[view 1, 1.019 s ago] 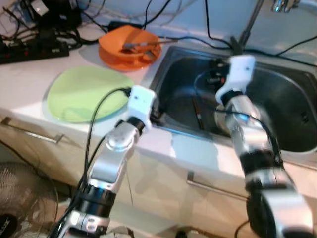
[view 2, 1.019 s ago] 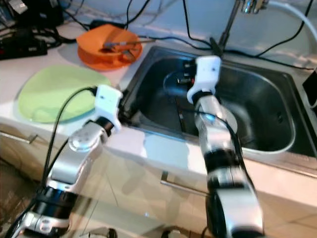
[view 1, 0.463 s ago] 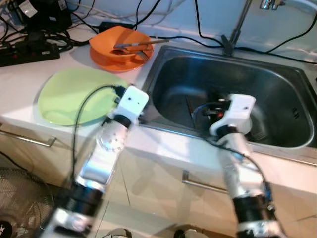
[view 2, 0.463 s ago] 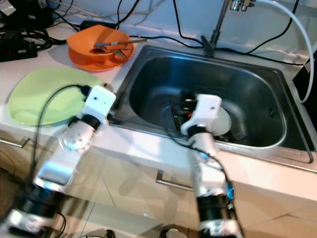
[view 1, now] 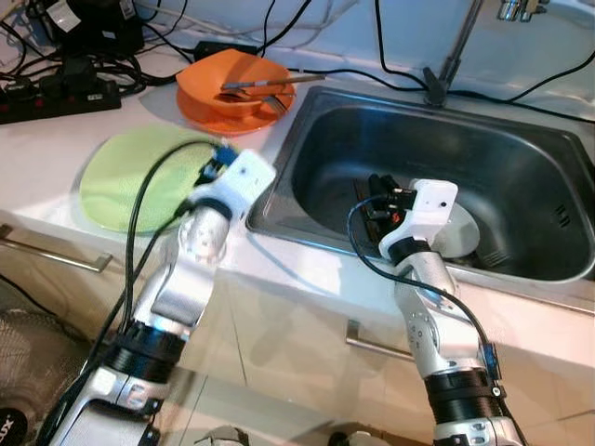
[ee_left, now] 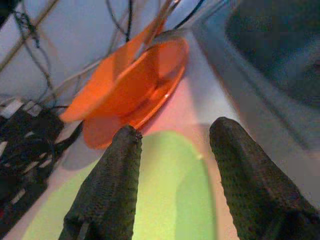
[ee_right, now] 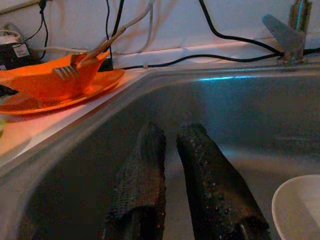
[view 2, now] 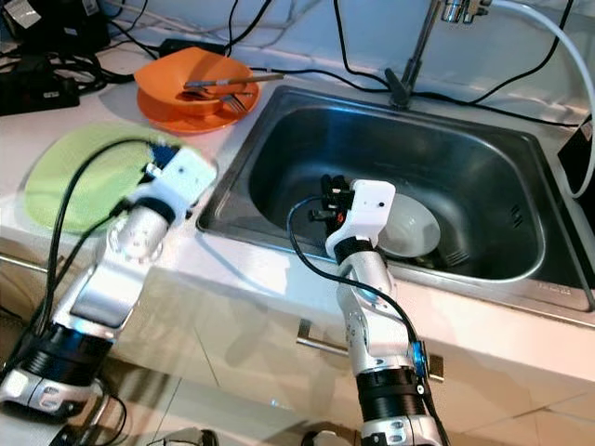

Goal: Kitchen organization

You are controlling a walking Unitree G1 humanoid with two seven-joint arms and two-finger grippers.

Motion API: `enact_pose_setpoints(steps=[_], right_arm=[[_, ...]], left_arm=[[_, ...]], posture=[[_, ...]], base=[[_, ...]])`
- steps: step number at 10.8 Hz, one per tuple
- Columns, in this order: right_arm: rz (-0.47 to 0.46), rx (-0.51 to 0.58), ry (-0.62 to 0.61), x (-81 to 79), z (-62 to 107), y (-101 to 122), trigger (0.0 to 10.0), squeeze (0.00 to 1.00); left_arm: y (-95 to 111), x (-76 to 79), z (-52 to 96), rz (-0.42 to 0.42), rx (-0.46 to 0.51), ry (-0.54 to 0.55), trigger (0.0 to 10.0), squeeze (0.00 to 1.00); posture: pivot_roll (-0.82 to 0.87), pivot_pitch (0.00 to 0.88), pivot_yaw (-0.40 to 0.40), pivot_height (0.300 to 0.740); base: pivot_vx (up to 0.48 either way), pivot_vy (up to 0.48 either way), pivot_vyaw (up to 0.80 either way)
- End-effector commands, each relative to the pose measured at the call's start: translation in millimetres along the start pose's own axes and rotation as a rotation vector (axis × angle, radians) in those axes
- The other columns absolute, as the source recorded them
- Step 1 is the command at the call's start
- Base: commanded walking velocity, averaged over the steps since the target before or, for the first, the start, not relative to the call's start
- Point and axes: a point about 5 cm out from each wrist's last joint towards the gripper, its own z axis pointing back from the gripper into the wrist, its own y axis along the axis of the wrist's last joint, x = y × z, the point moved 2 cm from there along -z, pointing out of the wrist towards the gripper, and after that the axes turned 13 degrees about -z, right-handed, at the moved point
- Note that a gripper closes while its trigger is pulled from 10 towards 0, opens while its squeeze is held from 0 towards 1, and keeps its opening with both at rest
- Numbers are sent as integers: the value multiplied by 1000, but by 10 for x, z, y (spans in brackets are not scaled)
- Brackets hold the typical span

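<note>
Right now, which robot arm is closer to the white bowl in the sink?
The right. Its pincer is down inside the sink beside the white bowl; the left pincer hovers over the green plate on the counter.

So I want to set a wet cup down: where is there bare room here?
The back half of the sink floor, behind the white bowl, is bare. So is the counter strip between the green plate and the power strip. The far counter is crowded: orange bowl, cables. The right gripper occupies the sink's left half.
</note>
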Motion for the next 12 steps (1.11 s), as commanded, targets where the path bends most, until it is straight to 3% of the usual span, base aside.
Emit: enact_pose_setpoints(steps=[1, 2, 3, 7, 8, 10, 12], right_arm=[[-9, -10, -1, -15, 7, -5, 10000, 0], [-11, -13, 0, -25, -1, -8, 10000, 0], [-11, -16, 3, -33, -9, -11, 10000, 0], [-19, -39, -3, -17, -30, -29, 10000, 0], [-22, -43, 0, -24, -36, -30, 10000, 0], [-25, -61, 10, -39, -39, -51, 10000, 0], [-30, -68, 15, -48, -44, -59, 10000, 0]], left_arm=[[151, 13, -5, 52, 47, -60, 10000, 0], [232, -13, -22, 53, 71, -79, 10000, 867], [272, -71, -65, 35, 69, -84, 10000, 1000], [267, -94, -223, -74, -6, -157, 10000, 1000], [240, -63, -230, -75, -28, -183, 10000, 0], [154, -11, -237, -38, -84, -225, 10000, 0], [96, -42, -225, -81, -121, -222, 10000, 0]], posture=[[53, 27, -33, 740], [57, 30, -33, 740], [58, 37, -32, 740], [58, 57, -34, 740], [61, 62, -36, 740], [68, 68, -41, 740], [71, 71, -42, 740]], base=[[0, 0, 0], [0, 0, 0], [0, 0, 0], [0, 0, 0], [0, 0, 0], [0, 0, 0], [0, 0, 0]])
